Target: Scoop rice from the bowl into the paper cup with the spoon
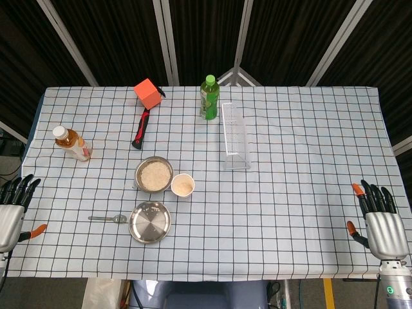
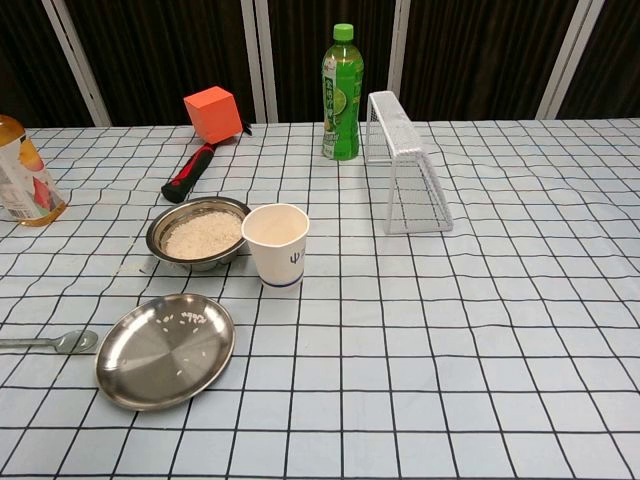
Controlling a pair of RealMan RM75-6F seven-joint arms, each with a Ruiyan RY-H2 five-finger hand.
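Note:
A steel bowl of rice (image 1: 154,174) (image 2: 201,233) stands left of centre on the checked table. Right beside it is a white paper cup (image 1: 183,185) (image 2: 276,243), with some rice inside in the head view. A metal spoon (image 1: 108,219) (image 2: 50,343) lies flat to the left of an empty steel plate (image 1: 150,222) (image 2: 165,350) that has a few grains on it. My left hand (image 1: 13,209) hovers at the table's left edge, fingers apart, holding nothing. My right hand (image 1: 380,222) sits at the right edge, likewise empty with spread fingers. Neither hand shows in the chest view.
At the back stand a green bottle (image 1: 208,98) (image 2: 341,93), an orange cube (image 1: 148,94) (image 2: 212,114), a red-and-black handled tool (image 1: 140,129) (image 2: 187,173) and a clear wire rack (image 1: 234,135) (image 2: 405,177). An amber drink bottle (image 1: 72,143) (image 2: 24,184) is at the left.

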